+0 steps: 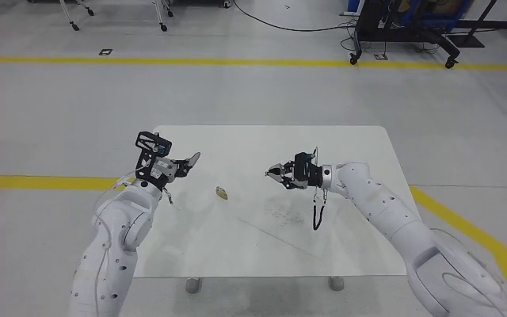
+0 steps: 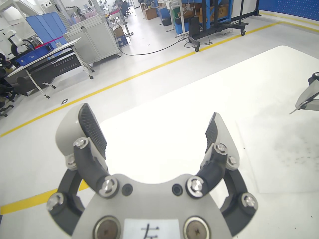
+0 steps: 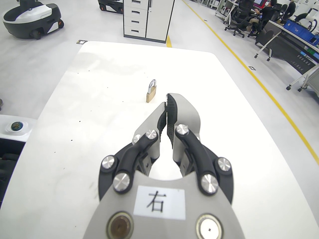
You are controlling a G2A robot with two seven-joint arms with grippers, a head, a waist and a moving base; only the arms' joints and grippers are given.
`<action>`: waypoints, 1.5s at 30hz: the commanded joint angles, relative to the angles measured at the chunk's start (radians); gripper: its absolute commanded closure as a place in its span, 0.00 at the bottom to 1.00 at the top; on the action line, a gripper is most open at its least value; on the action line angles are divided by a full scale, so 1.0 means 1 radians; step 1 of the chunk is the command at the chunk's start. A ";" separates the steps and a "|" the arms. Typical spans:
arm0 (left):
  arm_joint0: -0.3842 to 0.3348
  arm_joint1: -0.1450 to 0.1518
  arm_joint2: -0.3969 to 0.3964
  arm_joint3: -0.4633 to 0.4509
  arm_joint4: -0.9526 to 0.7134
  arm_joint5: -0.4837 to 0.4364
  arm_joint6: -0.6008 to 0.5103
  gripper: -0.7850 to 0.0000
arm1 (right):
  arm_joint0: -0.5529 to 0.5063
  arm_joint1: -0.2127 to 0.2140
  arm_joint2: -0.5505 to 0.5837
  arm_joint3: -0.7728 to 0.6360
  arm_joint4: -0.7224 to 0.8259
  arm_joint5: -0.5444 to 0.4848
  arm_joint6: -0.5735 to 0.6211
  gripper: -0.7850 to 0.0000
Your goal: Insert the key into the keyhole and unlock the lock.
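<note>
A small brass padlock (image 1: 222,192) with a silver shackle sits on the white table (image 1: 348,238), between the two arms; it is also ahead of the fingers in the right wrist view (image 3: 151,91). My right gripper (image 1: 273,172) hovers right of the padlock, shut (image 3: 166,101) on a thin silver key (image 3: 166,97). The key's tip (image 2: 294,111) pokes out of that gripper in the left wrist view. My left gripper (image 1: 191,162) stands open (image 2: 149,115) near the table's left edge, holding nothing, a short way left of the padlock.
A black cable (image 1: 318,210) hangs from the right wrist over the table. Dark scuff marks (image 1: 281,210) stain the table's middle. The table's left edge (image 1: 150,198) lies under the left arm. Grey floor with yellow lines (image 1: 238,62) surrounds the table.
</note>
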 commanded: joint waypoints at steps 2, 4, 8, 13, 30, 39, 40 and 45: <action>0.000 0.000 0.000 0.000 0.000 0.000 0.000 0.00 | 0.000 0.000 0.000 0.000 0.000 0.000 0.000 1.00; 0.000 0.000 0.000 0.000 0.000 0.000 0.000 0.00 | 0.000 0.000 0.000 0.000 0.000 0.000 0.000 1.00; -0.008 -0.003 0.011 0.057 -0.107 -0.065 0.034 0.00 | -0.023 -0.007 0.041 -0.002 0.187 -0.092 0.022 1.00; 0.012 0.002 -0.014 0.029 -0.198 -0.169 0.152 0.00 | -0.054 -0.012 -0.020 -0.053 0.538 -0.093 0.074 1.00; -0.032 0.010 -0.027 0.215 -0.978 -0.373 -0.123 0.00 | -0.015 0.018 -0.164 -0.130 1.145 -0.093 0.438 1.00; -0.148 0.008 0.077 0.352 -1.723 -0.267 -0.555 0.00 | -0.043 0.003 -0.185 -0.189 1.353 -0.093 0.579 1.00; -0.161 0.008 0.083 0.371 -1.741 -0.269 -0.583 0.00 | -0.040 -0.002 -0.195 -0.193 1.410 -0.093 0.623 1.00; -0.200 0.011 0.106 0.417 -1.711 -0.303 -0.644 0.00 | -0.015 -0.027 -0.229 -0.189 1.700 -0.093 0.854 1.00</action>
